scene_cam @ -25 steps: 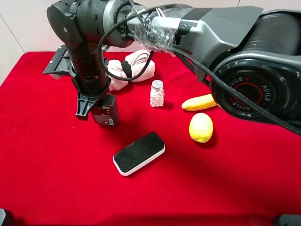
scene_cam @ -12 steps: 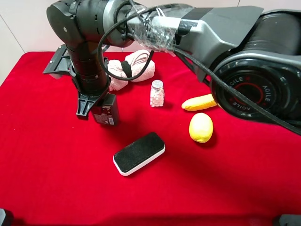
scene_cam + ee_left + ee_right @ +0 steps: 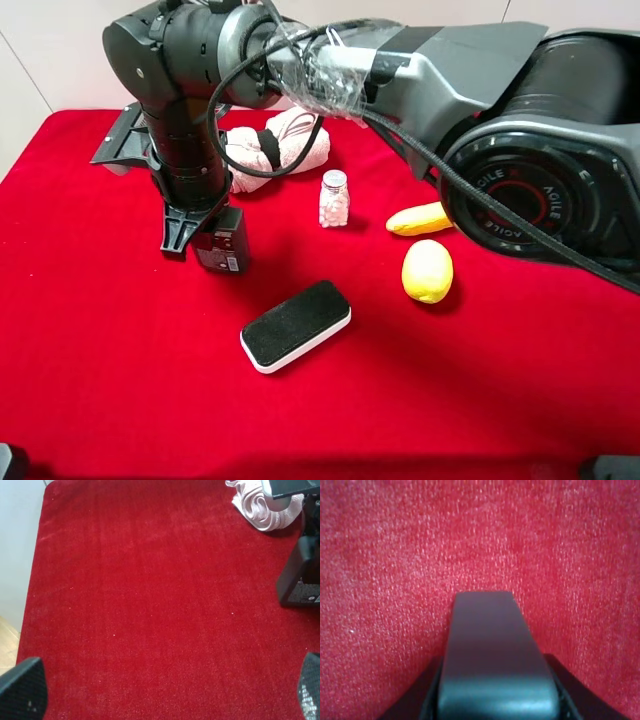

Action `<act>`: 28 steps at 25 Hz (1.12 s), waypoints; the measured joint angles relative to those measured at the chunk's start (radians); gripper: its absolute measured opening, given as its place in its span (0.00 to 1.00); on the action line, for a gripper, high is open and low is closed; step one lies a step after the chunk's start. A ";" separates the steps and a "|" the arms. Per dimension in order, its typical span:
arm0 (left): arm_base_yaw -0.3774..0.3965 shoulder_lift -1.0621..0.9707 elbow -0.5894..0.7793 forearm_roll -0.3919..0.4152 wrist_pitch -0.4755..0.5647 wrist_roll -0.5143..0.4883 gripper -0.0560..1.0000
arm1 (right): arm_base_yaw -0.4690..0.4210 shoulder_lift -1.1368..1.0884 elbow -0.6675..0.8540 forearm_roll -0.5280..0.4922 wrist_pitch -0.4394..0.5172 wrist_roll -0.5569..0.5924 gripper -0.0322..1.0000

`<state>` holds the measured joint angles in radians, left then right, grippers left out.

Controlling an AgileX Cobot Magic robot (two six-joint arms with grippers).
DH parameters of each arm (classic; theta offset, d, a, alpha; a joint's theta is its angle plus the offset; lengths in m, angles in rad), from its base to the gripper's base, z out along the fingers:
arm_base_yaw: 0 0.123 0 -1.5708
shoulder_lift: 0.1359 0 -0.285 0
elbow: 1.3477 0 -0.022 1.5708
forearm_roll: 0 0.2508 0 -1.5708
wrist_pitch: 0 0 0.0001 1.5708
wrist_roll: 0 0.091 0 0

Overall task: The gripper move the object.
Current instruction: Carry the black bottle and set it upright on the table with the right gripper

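Observation:
The right arm reaches across to the left of the red cloth in the exterior high view. Its black gripper points down and is shut on the small dark box, which has a small label low on its side. The box is at or just above the cloth; I cannot tell which. In the right wrist view the box fills the middle between the dark jaws. It also shows in the left wrist view. The left gripper is open and empty over bare cloth, its fingertips wide apart.
A pink towel lies behind the right gripper. A clear salt shaker stands to its right. A black-topped white eraser lies in front. A lemon and a yellow banana-like fruit lie further right.
The right arm and the box in its gripper have shifted slightly to the left. Everything else is unmoved.

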<state>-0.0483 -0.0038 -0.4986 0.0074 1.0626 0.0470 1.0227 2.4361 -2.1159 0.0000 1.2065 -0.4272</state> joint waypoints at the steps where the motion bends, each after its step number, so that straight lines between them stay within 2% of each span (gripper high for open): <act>1: 0.000 0.000 0.000 0.000 0.000 0.000 0.99 | 0.000 0.000 0.000 0.000 -0.002 -0.001 0.34; 28: 0.000 0.000 0.000 0.000 0.000 0.000 0.99 | 0.001 0.000 0.000 0.005 0.006 -0.006 0.34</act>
<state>-0.0483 -0.0038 -0.4986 0.0074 1.0626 0.0470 1.0234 2.4361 -2.1159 0.0053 1.2125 -0.4334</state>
